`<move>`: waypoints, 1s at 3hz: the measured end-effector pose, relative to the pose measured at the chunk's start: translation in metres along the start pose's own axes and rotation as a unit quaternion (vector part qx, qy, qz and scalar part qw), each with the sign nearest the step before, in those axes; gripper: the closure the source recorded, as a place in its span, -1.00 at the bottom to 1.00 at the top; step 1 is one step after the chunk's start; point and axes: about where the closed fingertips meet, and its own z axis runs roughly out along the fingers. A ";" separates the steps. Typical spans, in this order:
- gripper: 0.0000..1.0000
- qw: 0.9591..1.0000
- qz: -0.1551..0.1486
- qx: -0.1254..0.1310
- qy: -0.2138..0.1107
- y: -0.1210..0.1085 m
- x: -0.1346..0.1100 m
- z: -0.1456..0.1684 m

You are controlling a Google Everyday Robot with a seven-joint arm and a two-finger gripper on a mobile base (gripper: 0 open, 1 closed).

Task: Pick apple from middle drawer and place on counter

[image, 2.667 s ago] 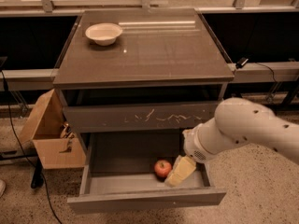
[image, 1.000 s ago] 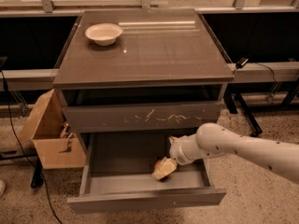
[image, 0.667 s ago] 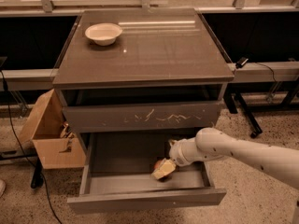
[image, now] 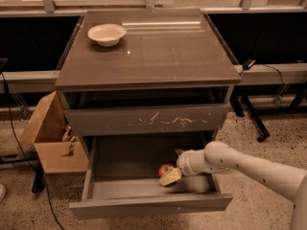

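The middle drawer (image: 151,202) is pulled out, below the scratched upper drawer front (image: 144,120). The red apple (image: 164,168) lies in its tray at the right, partly hidden. My gripper (image: 170,177) reaches into the drawer from the right and sits right at the apple's near side, touching or overlapping it. The white arm (image: 240,164) stretches off to the lower right. The counter (image: 158,51) is the glossy dark top of the cabinet.
A white bowl (image: 106,34) stands on the counter's back left corner. An open cardboard box (image: 50,138) leans beside the cabinet on the left. A black cable (image: 19,143) and black stand legs (image: 249,114) are on the speckled floor.
The gripper went down into the drawer onto the apple and hid it. Now it has shifted slightly toward the drawer front, and the apple's red top shows behind it.
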 end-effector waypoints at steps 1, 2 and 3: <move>-1.00 1.000 -0.009 0.013 0.019 -0.003 0.017 0.005; -1.00 0.999 -0.014 0.023 0.039 -0.005 0.032 0.008; -0.49 0.998 -0.019 0.027 0.051 -0.005 0.039 0.014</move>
